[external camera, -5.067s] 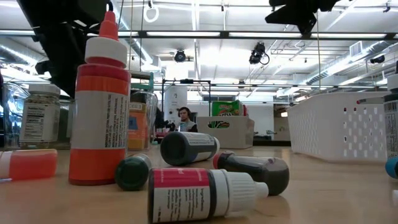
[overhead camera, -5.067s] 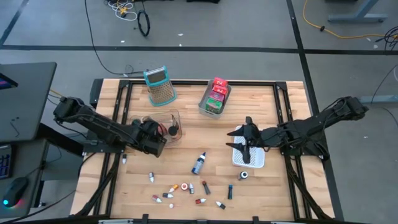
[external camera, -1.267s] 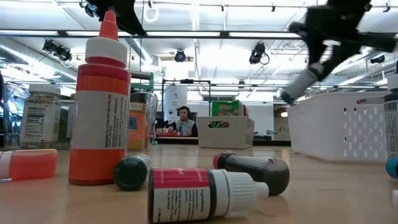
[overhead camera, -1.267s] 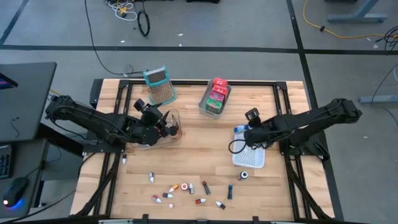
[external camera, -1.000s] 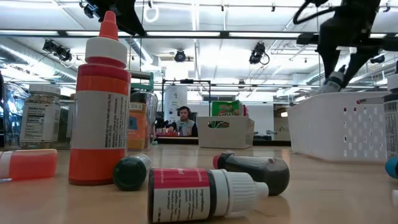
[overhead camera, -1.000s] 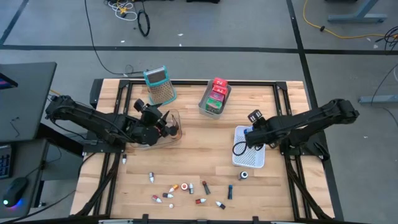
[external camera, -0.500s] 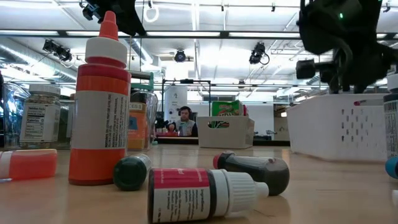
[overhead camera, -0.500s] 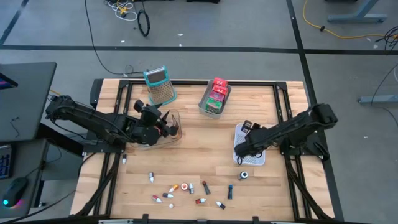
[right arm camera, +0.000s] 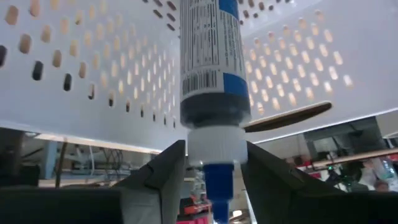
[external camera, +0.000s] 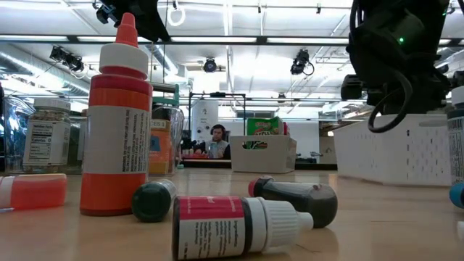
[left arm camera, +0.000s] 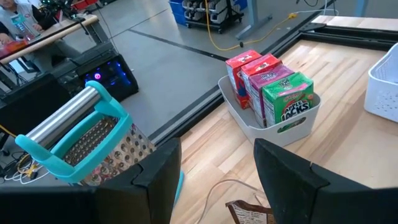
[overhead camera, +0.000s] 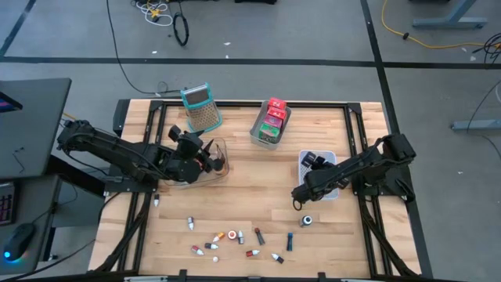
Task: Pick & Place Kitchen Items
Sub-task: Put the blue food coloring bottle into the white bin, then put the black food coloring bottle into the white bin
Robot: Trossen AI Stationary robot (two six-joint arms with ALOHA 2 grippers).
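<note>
The right gripper (overhead camera: pixel 307 188) is down in the white basket (overhead camera: pixel 326 159). A blue bottle (right arm camera: pixel 213 74) lies between its fingers (right arm camera: pixel 163 177); I cannot tell if they grip it. The left gripper (overhead camera: pixel 205 159) hangs over a clear tub (overhead camera: pixel 221 146), fingers apart and empty. Small bottles (overhead camera: pixel 235 239) lie loose on the table (overhead camera: pixel 250 188). The grater (overhead camera: pixel 201 107) and a bin of packets (overhead camera: pixel 271 121) sit at the back.

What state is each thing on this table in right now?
Left gripper: jaws open, empty.
Right gripper: down in the basket, at the blue bottle.
Blue bottle: inside the basket.
Orange bottle: upright.
Pink bottle: lying on its side.
Cartons: upright in their tray.
Grater: untouched, at the table's back.
</note>
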